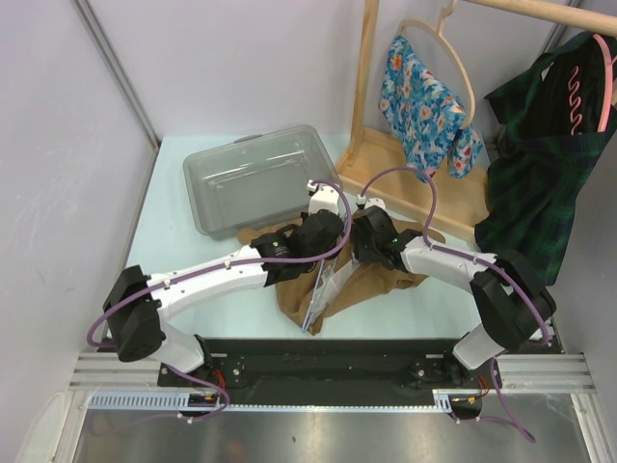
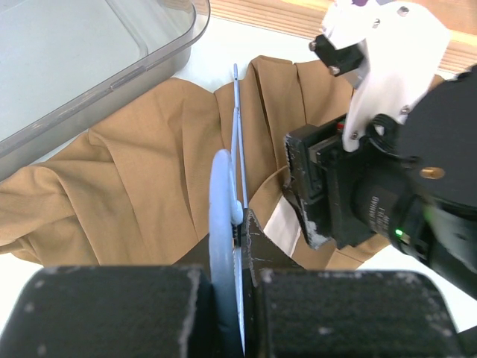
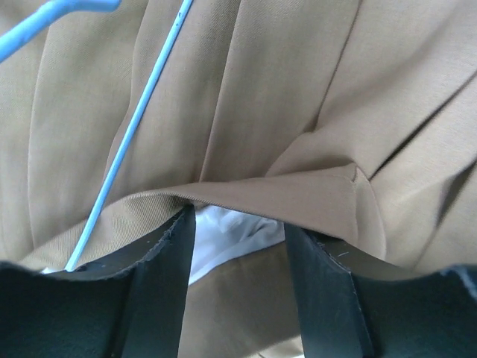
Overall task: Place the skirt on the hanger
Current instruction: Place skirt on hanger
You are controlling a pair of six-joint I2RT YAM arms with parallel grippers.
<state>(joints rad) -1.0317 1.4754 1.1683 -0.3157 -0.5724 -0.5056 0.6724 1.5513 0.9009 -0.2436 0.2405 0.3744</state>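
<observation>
Skirt [image 1: 359,285] lies rumpled on the table [image 1: 183,256], hanger held above it

The tan skirt lies in loose folds near the front edge of the table, just in front of a clear plastic bin [image 1: 253,178]. The left gripper [image 2: 240,246] is clamped on the pale blue hanger [image 2: 220,194], whose thin wire runs across the pleats. The right gripper [image 3: 238,246] is down at the skirt's edge with its fingers apart. A fold of the tan cloth crosses just past their tips, and a white lining shows in the gap between them. The two grippers sit close together over the middle of the skirt. Behind, on the far right, a wooden rack [image 1: 364,87] carries a flowered garment [image 1: 419,101] and a dark green plaid garment [image 1: 540,164].
</observation>
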